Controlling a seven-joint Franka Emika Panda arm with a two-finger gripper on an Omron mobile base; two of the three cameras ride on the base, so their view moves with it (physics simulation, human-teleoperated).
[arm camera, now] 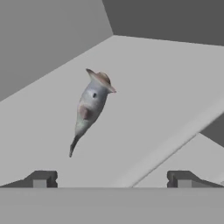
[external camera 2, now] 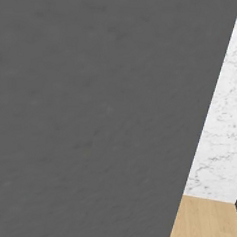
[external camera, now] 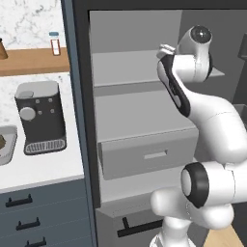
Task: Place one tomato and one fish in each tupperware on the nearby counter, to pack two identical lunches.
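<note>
While the white arm reaches into the tall open grey fridge [external camera: 144, 58], its dark grey door panel [external camera 2: 100, 119] fills most of the right base view, smooth and faintly mottled, with a strip of white veined marble wall [external camera 2: 223, 123] and pale wooden floor [external camera 2: 203, 226] past its edge. Inside the fridge the flat light-grey shelves [external camera: 140, 116] are matte and bare-looking, and a grey pull-out drawer [external camera: 144, 157] with a recessed slot handle sits below the level the hand works at. To the left of the arm lies the flat white counter [external camera: 48, 166] above dark blue-grey drawers with black bar handles [external camera: 29, 224]. On it stands a boxy dark grey coffee machine [external camera: 41, 116], and at the picture's left edge shows the rounded corner of a shallow light-grey tupperware tub [external camera: 8, 142] with something dark inside that cannot be made out. Above is a brown wooden shelf [external camera: 34, 60] carrying a small white bottle [external camera: 55, 43]. In the hand view the gripper [arm camera: 111, 179] has its two dark tips spread wide with nothing between them. Ahead of it, well apart and a little left of centre, a small grey-silver fish [arm camera: 91, 107] with a thin dark tail lies on the smooth shelf.
</note>
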